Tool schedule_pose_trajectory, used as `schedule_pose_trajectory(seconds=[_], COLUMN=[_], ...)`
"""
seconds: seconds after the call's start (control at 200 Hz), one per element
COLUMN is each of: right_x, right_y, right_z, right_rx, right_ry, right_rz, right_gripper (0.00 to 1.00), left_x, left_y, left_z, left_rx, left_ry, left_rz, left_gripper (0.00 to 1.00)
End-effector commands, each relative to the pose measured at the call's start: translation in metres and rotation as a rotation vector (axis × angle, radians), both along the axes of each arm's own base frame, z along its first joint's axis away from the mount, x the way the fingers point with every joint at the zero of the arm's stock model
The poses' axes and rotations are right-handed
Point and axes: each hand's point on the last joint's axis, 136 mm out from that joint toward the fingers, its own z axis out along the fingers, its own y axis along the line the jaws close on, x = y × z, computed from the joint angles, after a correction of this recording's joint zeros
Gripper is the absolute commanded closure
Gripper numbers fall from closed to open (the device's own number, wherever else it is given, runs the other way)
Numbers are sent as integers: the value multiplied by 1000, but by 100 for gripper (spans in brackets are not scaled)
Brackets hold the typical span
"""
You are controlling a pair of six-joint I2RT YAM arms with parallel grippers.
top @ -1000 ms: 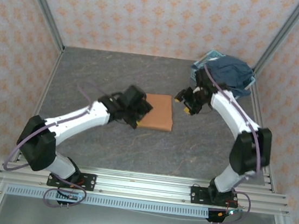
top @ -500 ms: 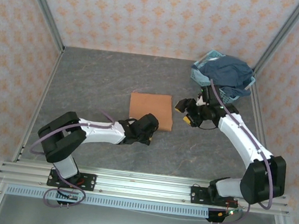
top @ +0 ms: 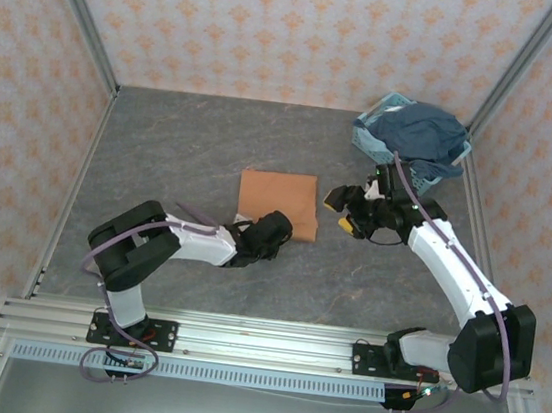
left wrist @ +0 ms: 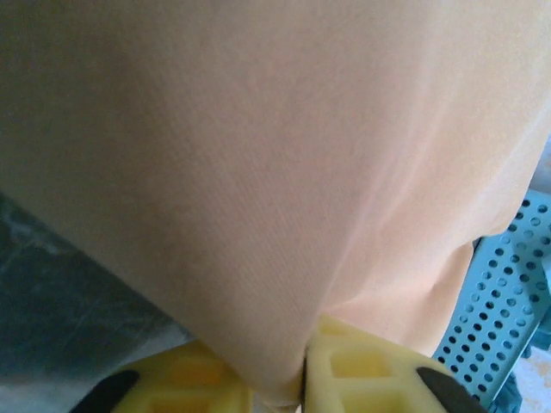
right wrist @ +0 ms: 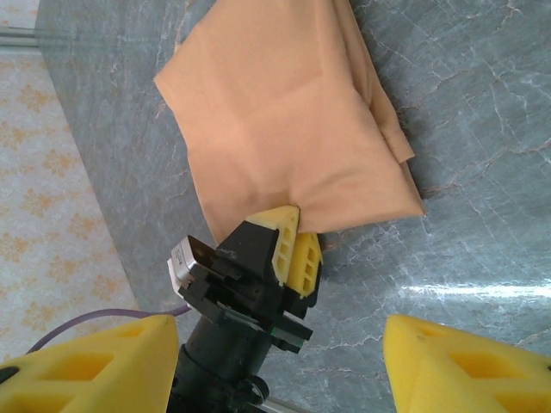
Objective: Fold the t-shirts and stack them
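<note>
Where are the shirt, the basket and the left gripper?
shirt [top: 277,199]: top external view, middle of the folded orange cloth.
basket [top: 382,106]: top external view, far left corner of its rim.
left gripper [right wrist: 299,225]: right wrist view, between its yellow fingertips pinching the shirt's edge.

Top view is bright and evenly lit from overhead, sharp all over, with just soft, faint shadows under the arms on the table [top: 183,145]. The left wrist cam is way too close. The shirt [left wrist: 284,172] goes dim on its left side and brighter to the right, with the weave barely readable. The left gripper [left wrist: 303,380] nearest the lens is mushy, and so is the basket [left wrist: 508,292]. The right wrist view is crisp on the cloth, with a white glare streak on the tabletop to the right. The right gripper [right wrist: 275,366] fingers [right wrist: 465,361] are blurred.
</note>
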Motion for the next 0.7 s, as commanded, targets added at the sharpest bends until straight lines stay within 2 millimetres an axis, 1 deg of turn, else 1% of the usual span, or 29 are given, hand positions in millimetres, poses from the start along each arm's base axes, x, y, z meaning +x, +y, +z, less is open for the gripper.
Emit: schedule_pose_trajectory(seconds=[0.0, 0.09, 0.195, 0.27, 0.385, 0.43, 0.5, 0.57, 0.636, 0.696], right_x=[-3, -2, -1, -1, -1, -1, 0, 1, 3, 5], right_y=[-2, -3, -5, -5, -6, -7, -7, -7, -7, -6], right_z=[7, 9, 12, 11, 11, 10, 10, 10, 9, 9], right_rx=[19, 18, 13, 10, 11, 8, 10, 9, 8, 10], right_ry=[-10, -15, -24, -21, -22, -24, -26, -27, -25, -24], right_rz=[-15, -22, -30, -33, -41, -46, -49, -56, -62, -65], right_gripper=[36, 36, 36, 36, 36, 36, 36, 36, 36, 36], left_x=[17, 25, 39, 50, 68, 77, 95, 109, 119, 132], left_y=[23, 40, 69, 100, 156, 179, 212, 241, 273, 296], left_z=[-7, -5, 1, 4, 4, 6, 8, 6, 4, 2], left_rx=[-138, -116, -77, -21, 45, 69, 118, 146, 166, 173], left_ry=[27, 21, 9, 10, 33, 26, 36, 75, 91, 86], left_rz=[242, 269, 286, 285, 275, 279, 227, 173, 172, 163], left_gripper=[92, 100, 100, 100, 100, 100, 100, 100, 100, 100])
